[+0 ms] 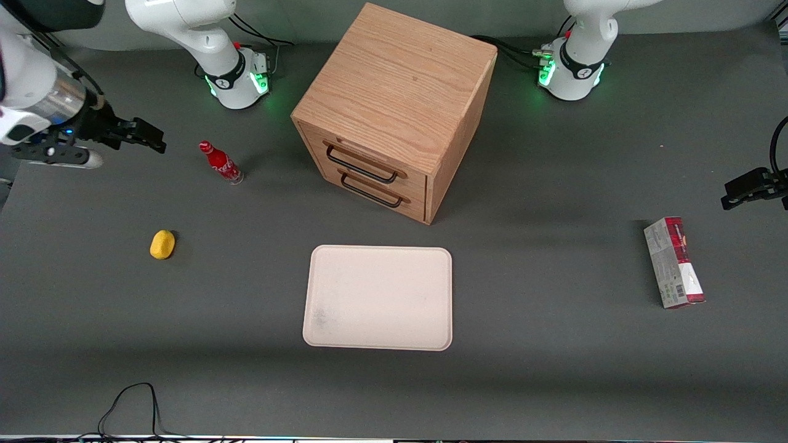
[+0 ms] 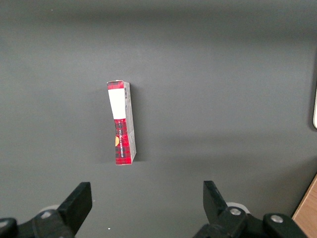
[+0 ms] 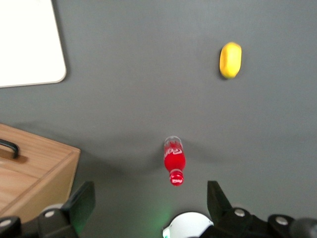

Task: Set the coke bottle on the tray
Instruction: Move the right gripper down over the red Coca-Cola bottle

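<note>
One bottle [image 1: 221,162] stands upright on the bench between cabinet [image 1: 394,111] and jaws, away from the tray [image 1: 378,298]. Jaws [image 1: 146,137] wide open, empty, hovering. Likely light, slick, tippy: grip mid-body.

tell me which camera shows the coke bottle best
The right wrist view: the coke bottle stands nearly centred on the grey table, cap and clear base visible, ahead of the open gripper. The front view shows the bottle smaller, upright, farther from the camera than the tray. The left wrist view misses it entirely.
</note>
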Available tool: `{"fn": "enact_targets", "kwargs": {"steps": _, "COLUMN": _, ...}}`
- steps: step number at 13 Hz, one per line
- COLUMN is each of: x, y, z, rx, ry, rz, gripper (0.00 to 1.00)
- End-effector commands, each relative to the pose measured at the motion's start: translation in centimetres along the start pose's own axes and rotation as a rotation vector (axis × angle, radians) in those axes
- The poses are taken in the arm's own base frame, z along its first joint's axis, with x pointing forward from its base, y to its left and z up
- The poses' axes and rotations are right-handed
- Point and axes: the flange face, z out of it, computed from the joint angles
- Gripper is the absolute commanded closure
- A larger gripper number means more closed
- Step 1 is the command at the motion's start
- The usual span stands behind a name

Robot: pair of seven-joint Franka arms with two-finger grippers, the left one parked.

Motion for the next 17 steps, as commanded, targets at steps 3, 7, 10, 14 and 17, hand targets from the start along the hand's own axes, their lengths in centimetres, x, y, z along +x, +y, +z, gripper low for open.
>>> {"fn": "enact_targets", "kwargs": {"steps": 3, "x": -7.4, "y": 2.5, "z": 11.7, "rx": 0.060, "ry": 0.013, "rz": -0.057, "gripper": 0.00}}
{"fn": "enact_targets", "kwargs": {"steps": 7, "x": -8.4, "y": 2.4, "z": 18.6, "rx": 0.060, "ry": 0.033, "rz": -0.057, "gripper": 0.00}}
{"fn": "enact_targets", "kwargs": {"steps": 10, "x": -8.8, "y": 2.5, "z": 20.8, "rx": 0.052, "ry": 0.021, "rz": -0.058, "gripper": 0.00}}
{"fn": "enact_targets", "kwargs": {"steps": 14, "x": -8.5, "y": 2.5, "z": 23.4, "rx": 0.037, "ry": 0.021, "rz": -0.058, "gripper": 0.00}}
{"fn": "enact_targets", "kwargs": {"steps": 17, "x": -8.3, "y": 2.5, "z": 24.3, "rx": 0.029, "ry": 0.000, "rz": -0.056, "gripper": 0.31}}
